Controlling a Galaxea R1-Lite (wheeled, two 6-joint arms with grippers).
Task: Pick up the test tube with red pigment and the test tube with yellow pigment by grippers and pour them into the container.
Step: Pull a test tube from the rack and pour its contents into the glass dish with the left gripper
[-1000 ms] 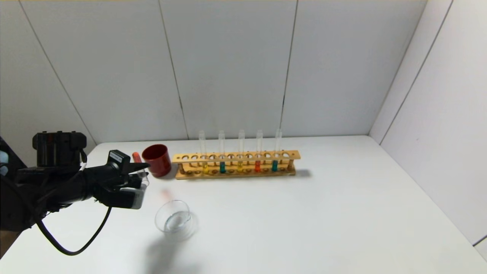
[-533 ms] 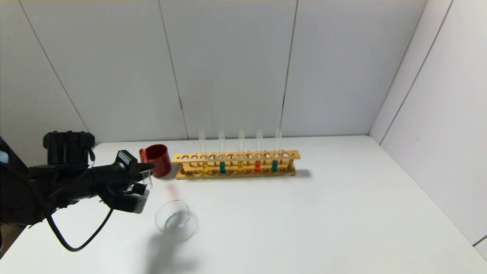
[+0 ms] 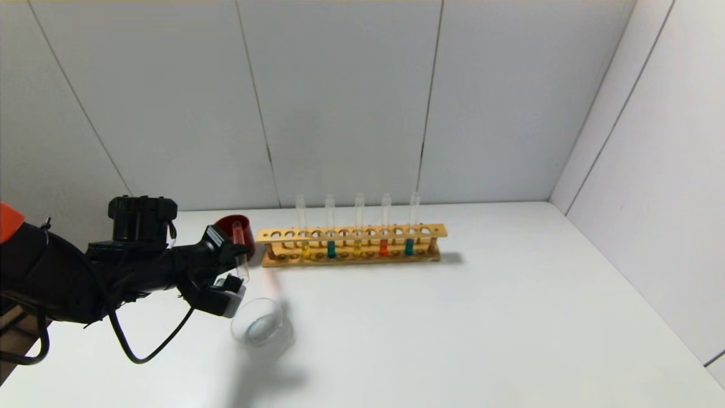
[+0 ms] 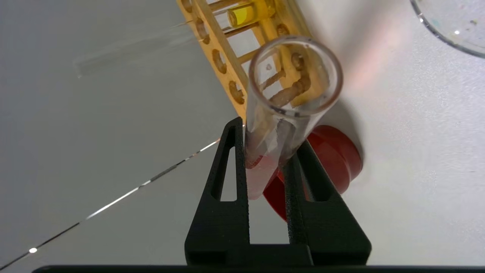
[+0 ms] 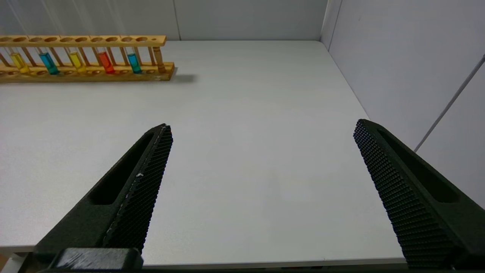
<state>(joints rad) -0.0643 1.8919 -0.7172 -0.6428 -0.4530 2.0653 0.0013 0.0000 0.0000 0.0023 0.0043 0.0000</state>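
My left gripper (image 3: 240, 253) is shut on the test tube with red pigment (image 3: 242, 266). The tube stands almost upright, its red end up in front of the red cup and its open mouth down, just behind and left of the container (image 3: 261, 328), a clear glass dish. In the left wrist view the fingers (image 4: 227, 159) clamp the tube (image 4: 288, 98) near its red liquid. The test tube with yellow pigment (image 3: 305, 249) stands in the wooden rack (image 3: 351, 232). My right gripper (image 5: 261, 127) is open and empty over the table's near right part.
A dark red cup (image 3: 226, 224) stands left of the rack, behind my left gripper. The rack also holds a paler yellow tube (image 3: 358, 246), an orange-red tube (image 3: 383, 247) and two teal tubes (image 3: 331, 249). Walls close in at the back and right.
My left arm has moved right toward the dish. The held tube has turned only a little and is still tilted with its mouth down.
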